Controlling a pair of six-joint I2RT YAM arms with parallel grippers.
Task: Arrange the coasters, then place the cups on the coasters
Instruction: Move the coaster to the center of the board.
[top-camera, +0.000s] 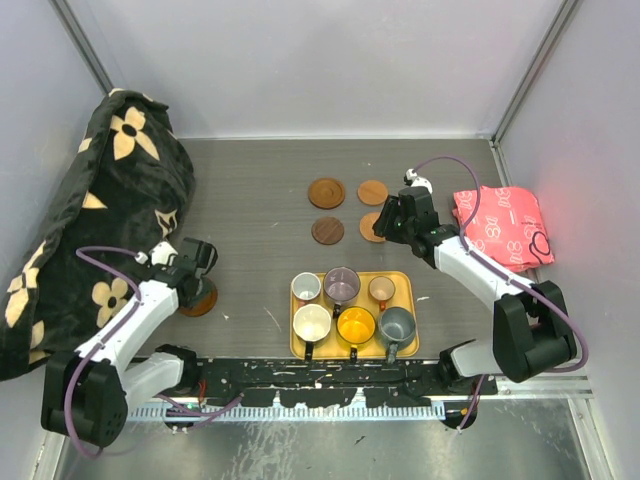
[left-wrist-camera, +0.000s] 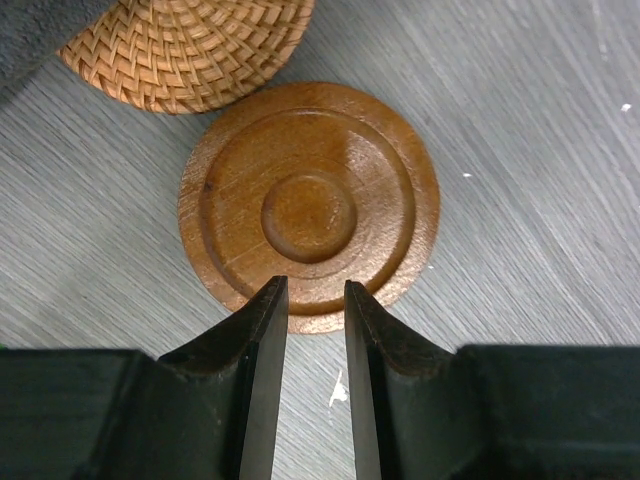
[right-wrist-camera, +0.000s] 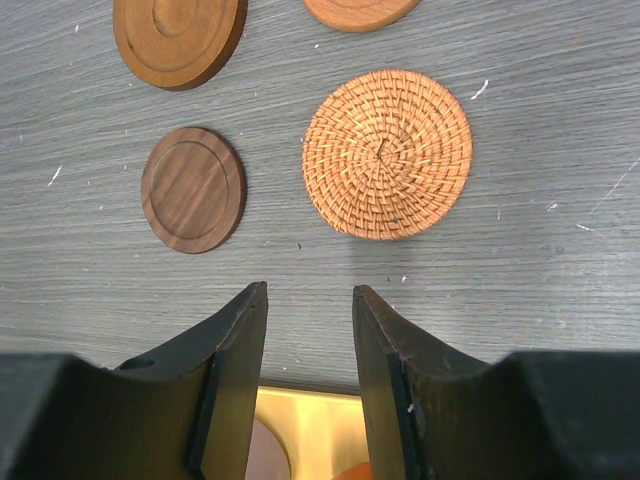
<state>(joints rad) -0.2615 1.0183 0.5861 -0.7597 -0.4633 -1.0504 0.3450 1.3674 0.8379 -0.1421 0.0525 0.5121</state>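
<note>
**Target object.** The ringed coaster (left-wrist-camera: 308, 205) lies flat on the desk (top-camera: 250, 200) in the near-left area. It is a brown wooden disc with a raised centre boss and concentric grooves. Because it is round it has no long axis, so the wrist needs no particular rotation to suit it. A woven coaster (left-wrist-camera: 185, 50) sits at its far-left edge. Whether the two touch or overlap cannot be told.

**Governing relation.** The left end effector (left-wrist-camera: 315, 295) is directly above the near rim of the ringed coaster, and the body of the disc extends straight ahead of the fingertips. The jaws stand narrowly parted with a slim gap between them. The gap shows only coaster surface and bare desk, so nothing is gripped. Judgement: a pick or a slide would have to act on this near rim.

**Arm selection.** The left arm is by far the nearer one. The right end effector (right-wrist-camera: 310, 300) hovers at the far-centre of the desk, moderately parted and empty, just near of another woven coaster (right-wrist-camera: 387, 152).

**Destination.** Four coasters, including a rimmed one (top-camera: 326, 192), form a block at the far-centre, well apart from the ringed coaster. Judgement: the transfer runs right and far.

**Surroundings.** The cups (top-camera: 342, 285) remain on the yellow tray (top-camera: 408, 288) at near-centre. A patterned blanket (top-camera: 100, 220) lies along the left side.
</note>
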